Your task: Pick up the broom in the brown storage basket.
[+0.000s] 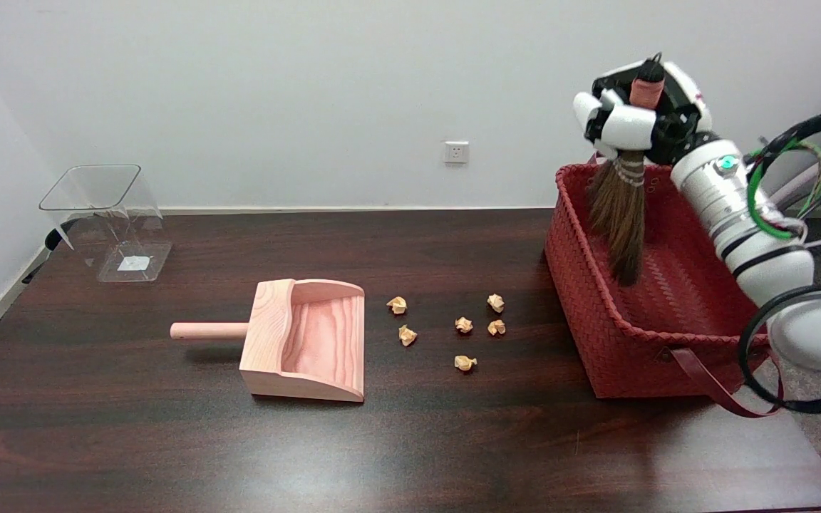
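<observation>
Broom: small, brown bristles hanging down, pinkish handle upright; held in the air over the far part of the basket, bristle tips still below the level of the rim and apparently clear of the basket floor, though contact could not be ruled out.

Robot hand, right: fingers wrapped round the broom handle just above the binding, gripping it; handle end stood out above the fingers.

Basket: reddish-brown, woven, open-topped, at the right end of the tabletop; a strap trailed from its near corner toward the near right corner of the tabletop.

Step in hand, as judged: the lift, largely accomplished. To finish well, raise straight up until the bristles clear the rim, hold the handle upright so the bristles do not catch the far or left wall, and keep the grip firm so the handle does not slip.

Paper scraps: six crumpled pieces, scattered mid-tabletop, just left of the basket.

Dustpan: wooden, mouth toward the scraps, handle pointing to the left edge.

Clear plastic container: upright, at the far left corner.

Tabletop: dark wood.
</observation>
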### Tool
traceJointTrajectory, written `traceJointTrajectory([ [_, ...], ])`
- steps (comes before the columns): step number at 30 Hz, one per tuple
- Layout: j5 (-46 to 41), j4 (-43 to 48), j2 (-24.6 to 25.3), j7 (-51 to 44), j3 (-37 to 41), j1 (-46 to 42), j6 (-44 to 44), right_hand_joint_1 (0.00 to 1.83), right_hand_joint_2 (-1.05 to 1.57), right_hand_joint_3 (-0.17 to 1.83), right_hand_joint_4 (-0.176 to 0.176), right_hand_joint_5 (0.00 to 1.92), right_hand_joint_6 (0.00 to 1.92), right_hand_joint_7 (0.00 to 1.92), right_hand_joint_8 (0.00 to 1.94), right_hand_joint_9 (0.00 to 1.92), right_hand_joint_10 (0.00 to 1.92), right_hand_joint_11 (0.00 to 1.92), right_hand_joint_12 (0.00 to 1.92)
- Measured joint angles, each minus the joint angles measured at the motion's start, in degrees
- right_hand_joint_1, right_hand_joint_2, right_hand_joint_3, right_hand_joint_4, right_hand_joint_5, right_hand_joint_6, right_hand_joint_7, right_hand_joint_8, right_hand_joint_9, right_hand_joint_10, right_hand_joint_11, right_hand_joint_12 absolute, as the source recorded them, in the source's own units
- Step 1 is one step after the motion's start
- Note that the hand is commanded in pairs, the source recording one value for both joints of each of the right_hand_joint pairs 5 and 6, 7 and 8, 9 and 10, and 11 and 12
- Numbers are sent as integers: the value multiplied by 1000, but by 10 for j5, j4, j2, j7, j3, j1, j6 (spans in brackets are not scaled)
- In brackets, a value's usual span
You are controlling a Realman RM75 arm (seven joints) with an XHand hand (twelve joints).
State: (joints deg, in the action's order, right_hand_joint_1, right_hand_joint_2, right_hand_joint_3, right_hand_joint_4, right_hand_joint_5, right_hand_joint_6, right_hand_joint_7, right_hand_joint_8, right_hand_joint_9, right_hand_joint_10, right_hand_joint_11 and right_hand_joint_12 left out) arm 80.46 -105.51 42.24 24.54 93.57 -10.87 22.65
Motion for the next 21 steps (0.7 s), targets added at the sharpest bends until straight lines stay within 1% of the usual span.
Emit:
traceJointTrajectory([
  [8, -31, -9, -19, -33, 34, 14, -20, 1367, 813, 1023, 0, 1920, 1920, 1920, 1920, 1920, 1920, 1920, 1920],
  [21, -112, -20, -46, -56, 62, 27, -46, 1370, 817, 1009, 0, 1920, 1920, 1920, 1920, 1920, 1920, 1920, 1920],
])
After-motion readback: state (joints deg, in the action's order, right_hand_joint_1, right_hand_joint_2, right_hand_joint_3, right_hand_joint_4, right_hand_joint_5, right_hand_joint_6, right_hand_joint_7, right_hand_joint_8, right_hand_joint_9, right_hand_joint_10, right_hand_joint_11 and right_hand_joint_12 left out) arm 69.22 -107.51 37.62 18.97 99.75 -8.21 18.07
